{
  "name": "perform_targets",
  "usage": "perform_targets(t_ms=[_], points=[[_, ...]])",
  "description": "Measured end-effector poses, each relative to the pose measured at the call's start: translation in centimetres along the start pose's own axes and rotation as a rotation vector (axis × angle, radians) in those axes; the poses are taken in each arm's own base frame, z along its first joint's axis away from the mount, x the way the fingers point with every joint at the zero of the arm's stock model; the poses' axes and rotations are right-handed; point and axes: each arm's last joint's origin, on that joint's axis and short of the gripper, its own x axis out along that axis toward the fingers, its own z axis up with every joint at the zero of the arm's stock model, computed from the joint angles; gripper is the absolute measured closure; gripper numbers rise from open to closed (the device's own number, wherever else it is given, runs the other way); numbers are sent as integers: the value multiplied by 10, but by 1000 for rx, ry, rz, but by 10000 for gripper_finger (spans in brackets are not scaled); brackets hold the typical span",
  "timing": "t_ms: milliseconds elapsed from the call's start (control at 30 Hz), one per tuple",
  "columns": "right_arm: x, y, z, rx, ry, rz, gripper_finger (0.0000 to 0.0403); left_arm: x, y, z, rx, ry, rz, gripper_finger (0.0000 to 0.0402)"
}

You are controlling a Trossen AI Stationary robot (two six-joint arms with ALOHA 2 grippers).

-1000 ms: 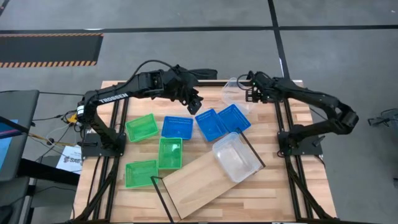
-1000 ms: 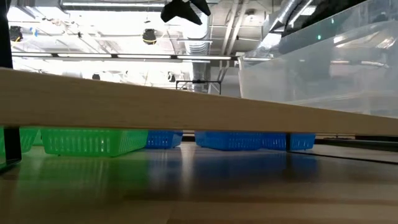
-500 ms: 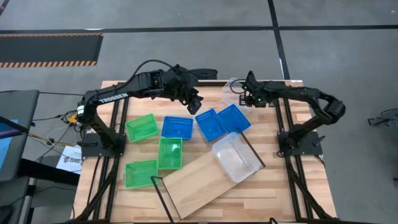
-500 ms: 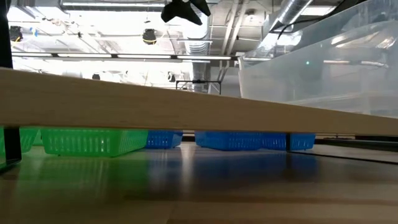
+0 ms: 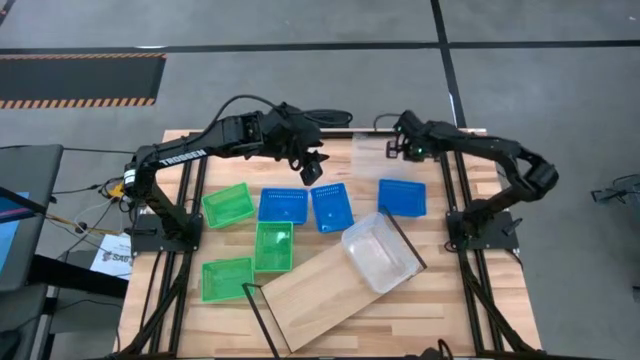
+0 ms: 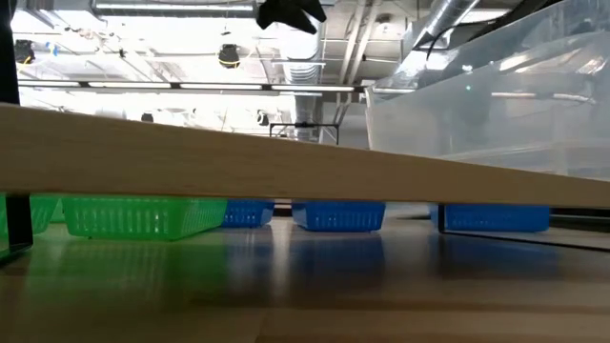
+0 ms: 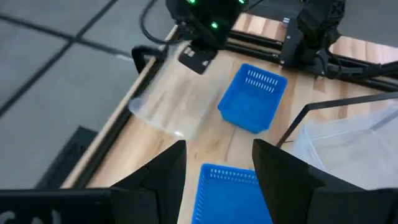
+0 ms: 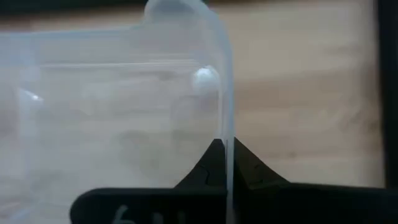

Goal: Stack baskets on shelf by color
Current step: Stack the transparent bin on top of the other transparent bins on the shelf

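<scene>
A clear basket (image 7: 166, 99) is at the table's far edge, and my right gripper (image 8: 224, 152) is shut on it. A second clear basket (image 5: 380, 252) stands on the right end of the shelf (image 5: 320, 290), which lies slantwise near the front edge. Three blue baskets (image 5: 285, 204) (image 5: 332, 207) (image 5: 402, 197) sit in a row at mid-table. Three green baskets (image 5: 227, 204) (image 5: 273, 246) (image 5: 227, 278) lie to their left. My left gripper (image 7: 217, 186) hangs open above the blue baskets, with nothing between its fingers. My right gripper pinches the far clear basket's side wall (image 8: 225, 112) near a rounded corner, one finger inside and one outside. The fingers slant down from the table's right. I cannot tell whether the basket is lifted or rests on the table.
Black wire frames (image 5: 262, 315) (image 5: 405, 240) stand at both ends of the shelf. Both arm bases (image 5: 165, 230) (image 5: 480, 225) are mounted at the table's sides. In the low view the far table shows beneath the shelf plank (image 6: 238, 162).
My right gripper has come down toward the clear basket at the far edge. The two right-hand blue baskets have turned square and moved apart. The right one now lies closer to the table's right edge.
</scene>
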Motion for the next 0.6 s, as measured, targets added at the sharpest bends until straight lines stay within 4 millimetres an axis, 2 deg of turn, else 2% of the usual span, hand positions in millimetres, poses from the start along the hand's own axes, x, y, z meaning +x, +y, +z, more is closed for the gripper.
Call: perform_targets(t_ms=[167, 300, 467, 600], points=[[-37, 1, 24, 17, -100, 76, 399, 0, -1, 7, 55, -71, 4, 230], [-74, 11, 35, 18, -227, 134, 400, 10, -6, 12, 135, -128, 97, 230], [-109, 26, 41, -21, -322, 166, 401, 38, -27, 8, 335, -108, 202, 230], [-123, 37, 41, -53, -371, 169, 401, 52, -47, 4, 532, -89, 285, 230]])
